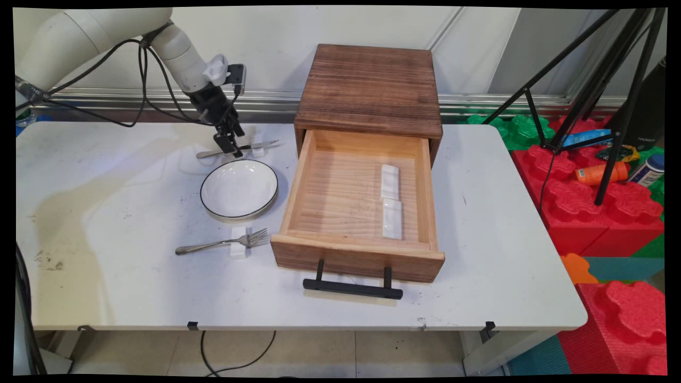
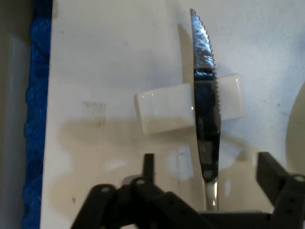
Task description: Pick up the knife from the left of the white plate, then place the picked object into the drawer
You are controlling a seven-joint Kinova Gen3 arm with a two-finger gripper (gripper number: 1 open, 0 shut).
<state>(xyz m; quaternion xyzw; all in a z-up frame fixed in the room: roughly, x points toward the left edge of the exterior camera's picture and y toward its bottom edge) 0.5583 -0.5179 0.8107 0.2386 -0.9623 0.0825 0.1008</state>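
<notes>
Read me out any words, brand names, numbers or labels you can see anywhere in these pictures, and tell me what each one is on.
No text can be read with certainty.
Orange bottle on the red foam blocks: label too small to read.
White bottle with blue cap: print too small to read.
Blue packet by the tripod: lettering blurred.
Dark container at the right edge: faint pale lettering, unreadable.
Drawer box, plate, knife, fork: no markings.
</notes>
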